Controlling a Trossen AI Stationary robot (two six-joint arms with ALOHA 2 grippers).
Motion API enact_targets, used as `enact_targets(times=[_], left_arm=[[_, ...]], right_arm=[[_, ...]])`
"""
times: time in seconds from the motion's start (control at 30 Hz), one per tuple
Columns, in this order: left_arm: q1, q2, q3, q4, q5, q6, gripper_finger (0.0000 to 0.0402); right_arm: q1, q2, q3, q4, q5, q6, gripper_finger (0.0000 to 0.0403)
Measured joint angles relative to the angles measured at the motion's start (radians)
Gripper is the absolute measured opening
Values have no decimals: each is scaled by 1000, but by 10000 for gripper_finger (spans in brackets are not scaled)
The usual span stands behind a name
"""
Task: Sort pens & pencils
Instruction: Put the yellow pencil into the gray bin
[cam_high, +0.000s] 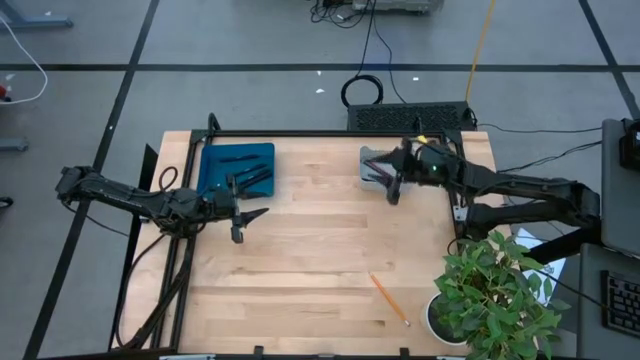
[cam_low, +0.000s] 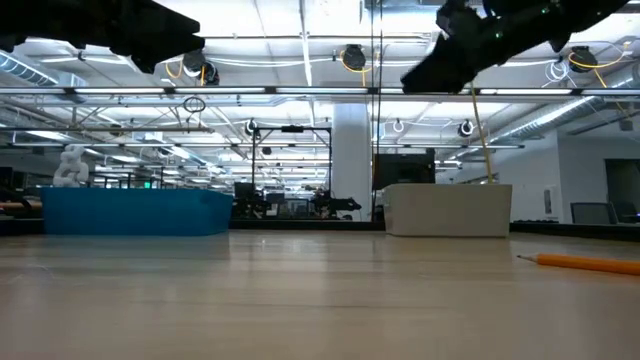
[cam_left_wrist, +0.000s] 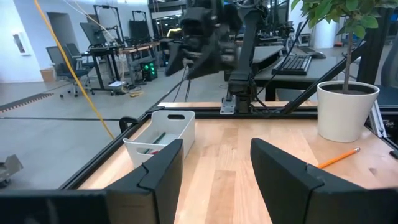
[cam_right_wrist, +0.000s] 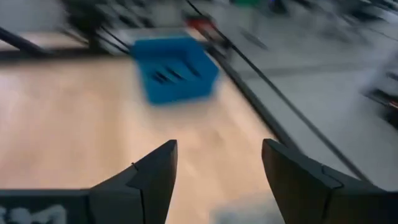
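Observation:
Several dark pens (cam_high: 243, 160) lie in the blue tray (cam_high: 215, 165) at the far left; the right wrist view shows them too (cam_right_wrist: 170, 75). Pencils (cam_high: 374, 177) lie in the white bin (cam_high: 368, 158) at the far middle. One orange pencil (cam_high: 388, 298) lies flat on the table near the front edge, right of the middle. My right gripper (cam_right_wrist: 217, 152) hangs open and holds nothing, raised over the white bin's near right side (cam_high: 394, 190). My left gripper (cam_left_wrist: 214, 158) stands open and level just off the blue tray's near edge (cam_high: 247, 222), also with nothing in it.
A potted plant (cam_high: 495, 295) in a white pot (cam_left_wrist: 344, 112) stands at the near right corner, close to the orange pencil (cam_left_wrist: 339, 157). A black frame (cam_high: 300, 133) borders the table's far and left sides. Bare wood lies between the two containers and toward the front.

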Motion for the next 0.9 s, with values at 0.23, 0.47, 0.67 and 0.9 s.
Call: enact_targets(times=[0.23, 0.47, 0.67, 0.9], left_arm=[[0, 0, 0, 1, 0, -2, 191], [0, 0, 0, 3, 0, -3, 191], [0, 0, 0, 0, 8, -4, 191], [0, 0, 0, 0, 9, -5, 191]], right_arm=[[193, 108, -136, 393, -100, 16, 222], [326, 282, -233, 701, -96, 0, 222], [343, 348, -251, 761, -90, 31, 222], [343, 335, -251, 767, -88, 53, 222]])
